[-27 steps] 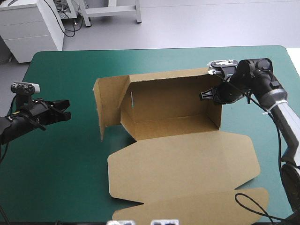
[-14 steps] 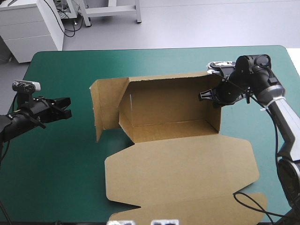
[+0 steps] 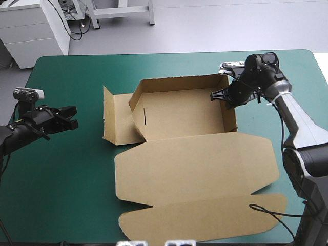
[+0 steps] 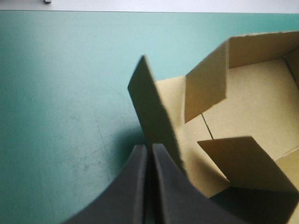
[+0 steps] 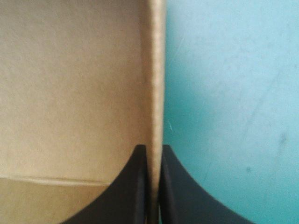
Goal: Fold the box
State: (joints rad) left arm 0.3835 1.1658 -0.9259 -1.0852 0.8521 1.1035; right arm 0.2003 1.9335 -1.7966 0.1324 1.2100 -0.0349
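Presently: one brown box (image 3: 195,169); of two, right hand (image 3: 219,96) clamped on its wall, left hand (image 3: 74,118) together, empty.

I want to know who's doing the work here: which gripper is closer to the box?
Right. The right gripper pinches the right wall of the box. The left gripper hangs shut over the table cover, off the box's left flap, not touching.

No legible text, label, brand, number or sign in any view. Plain, unprinted brown board across the box (image 3: 195,169). Plain, faintly scratched surface on the teal-green cover (image 3: 66,169).
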